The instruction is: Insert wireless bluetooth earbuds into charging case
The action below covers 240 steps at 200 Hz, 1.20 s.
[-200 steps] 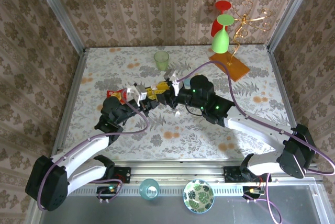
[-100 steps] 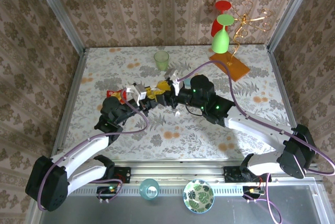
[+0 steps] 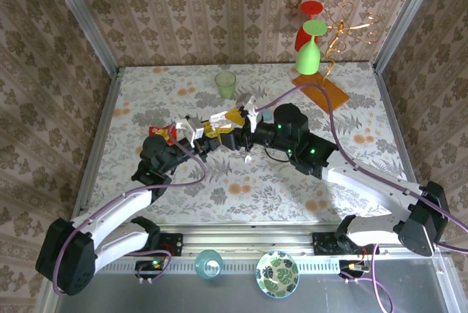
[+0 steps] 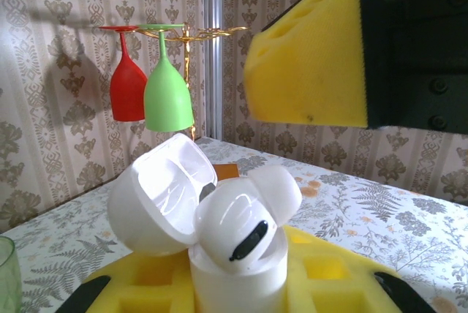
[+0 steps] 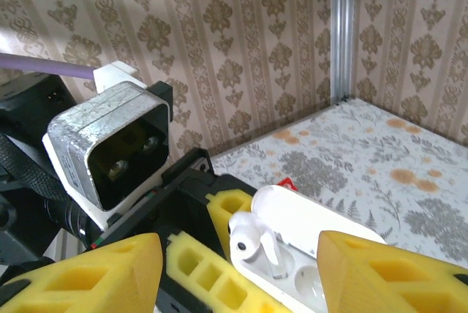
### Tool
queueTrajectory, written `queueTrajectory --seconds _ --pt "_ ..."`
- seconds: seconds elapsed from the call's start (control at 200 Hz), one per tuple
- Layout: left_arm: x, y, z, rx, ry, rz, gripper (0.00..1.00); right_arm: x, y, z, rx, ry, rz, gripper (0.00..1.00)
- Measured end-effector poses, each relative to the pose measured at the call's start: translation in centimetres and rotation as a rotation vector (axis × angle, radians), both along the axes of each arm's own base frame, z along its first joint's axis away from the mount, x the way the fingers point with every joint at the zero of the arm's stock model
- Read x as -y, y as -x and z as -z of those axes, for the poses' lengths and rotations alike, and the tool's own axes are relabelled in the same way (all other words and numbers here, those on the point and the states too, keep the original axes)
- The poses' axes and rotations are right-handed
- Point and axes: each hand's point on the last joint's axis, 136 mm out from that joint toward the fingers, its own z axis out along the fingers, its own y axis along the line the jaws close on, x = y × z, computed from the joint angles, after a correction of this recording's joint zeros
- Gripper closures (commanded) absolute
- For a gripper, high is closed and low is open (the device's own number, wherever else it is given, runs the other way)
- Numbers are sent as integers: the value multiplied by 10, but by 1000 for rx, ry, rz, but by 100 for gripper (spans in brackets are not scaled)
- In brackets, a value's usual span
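Note:
My left gripper point(image 3: 210, 145) is shut on the charging case point(image 4: 238, 284), gripping its body between yellow foam pads point(image 4: 329, 273). The case's lid point(image 4: 157, 196) stands open, tipped back to the left. One white earbud point(image 4: 245, 221) rests in the case's mouth, its stem down in a socket point(image 5: 256, 243), not fully sunk. The socket beside it point(image 5: 316, 284) looks empty. My right gripper point(image 5: 238, 273) hovers just above the case point(image 5: 322, 229), open, with its yellow fingers point(image 5: 95, 276) clear of the earbud. In the top view my right gripper point(image 3: 225, 127) meets the left one mid-table.
A green cup point(image 3: 226, 84) stands at the back. Red and green wine glasses point(image 3: 311, 39) hang on a gold rack with an orange base point(image 3: 322, 92) at the back right. A red packet point(image 3: 159, 132) lies left of the grippers. A small white piece point(image 3: 248, 157) lies under the right arm.
My right gripper has opened and let go of the earbud, which now sits in the case. The right arm has drawn back slightly to the right. The left arm held still.

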Motion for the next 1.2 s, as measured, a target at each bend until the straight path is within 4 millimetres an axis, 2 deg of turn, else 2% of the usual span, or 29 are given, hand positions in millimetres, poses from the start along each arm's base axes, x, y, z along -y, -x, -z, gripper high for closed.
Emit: queueTrajectory --seconds 0.185,0.275,0.425,0.605,0.845,1.2 --pt "-2 -3 3 21 -25 -13 100 7 -5 -19 -32 52 48 42" --pt "-3 -4 4 38 -37 -20 100 8 -5 -20 -48 89 53 43" --pt "-4 -5 13 31 -74 -22 100 6 -8 -6 -90 182 52 52" --pt "-2 -5 24 15 -110 -13 100 -2 -5 21 -122 283 18 56" --pt "1 -3 38 -31 -148 14 100 -17 -8 45 -147 377 -14 59" --pt "2 1 42 -47 -158 41 100 -21 -15 59 -174 424 -6 65"
